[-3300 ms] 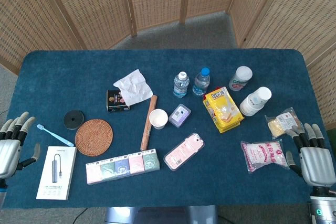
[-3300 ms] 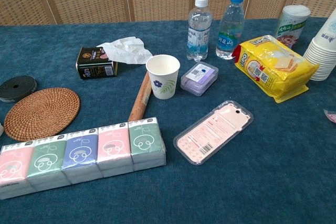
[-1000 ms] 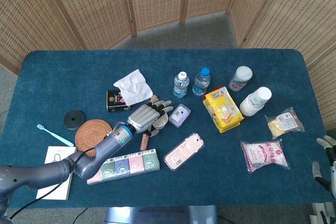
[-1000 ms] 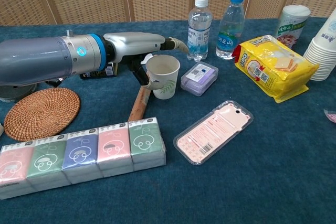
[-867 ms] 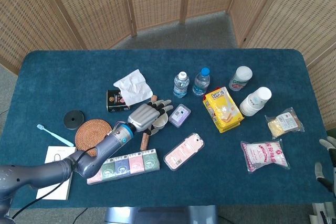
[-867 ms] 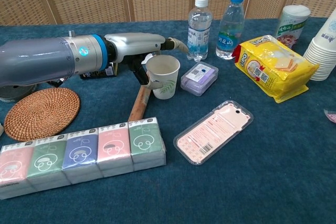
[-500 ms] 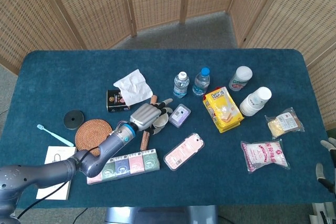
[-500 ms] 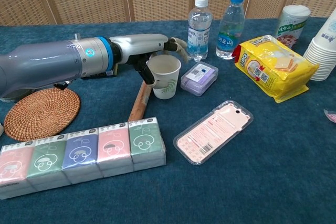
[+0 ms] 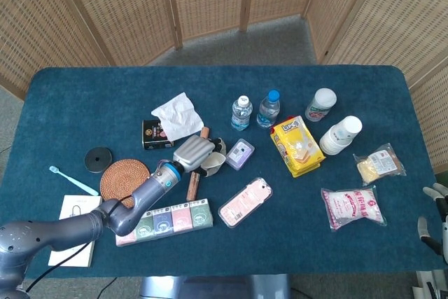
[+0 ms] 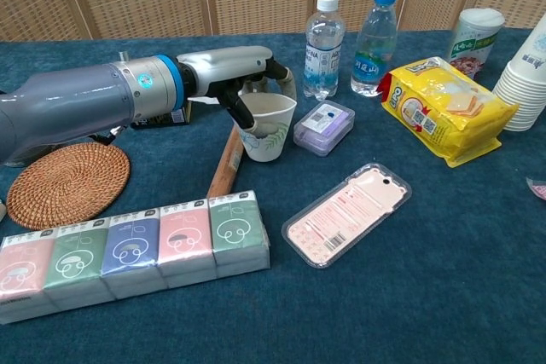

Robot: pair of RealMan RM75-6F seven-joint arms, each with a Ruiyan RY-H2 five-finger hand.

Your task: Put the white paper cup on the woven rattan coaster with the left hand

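1. Now the left hand [image 10: 247,74] grips the paper cup [image 10: 267,128], fingers curled over the far rim and the thumb against the near wall; the cup leans a little.
2. Just under the hand lies a wooden stick [image 10: 224,162], its middle hidden beneath the hand.
3. Right of the hand, near the cup, sits a small purple box [image 10: 324,126].
4. Nearer the camera than the hand runs a row of tissue packs [image 10: 128,249], and a pink phone case [image 10: 347,214] lies off to their right.
5. Nearer the camera than the wrist, to the left, the rattan coaster [image 10: 66,183] rests on the blue bench [image 10: 444,296], apart from the cup.
6. Beyond the hand stand two water bottles [image 10: 323,33].
7. Far right, the right hand [image 9: 435,218] shows only at the frame's edge; whether it is closed cannot be told.
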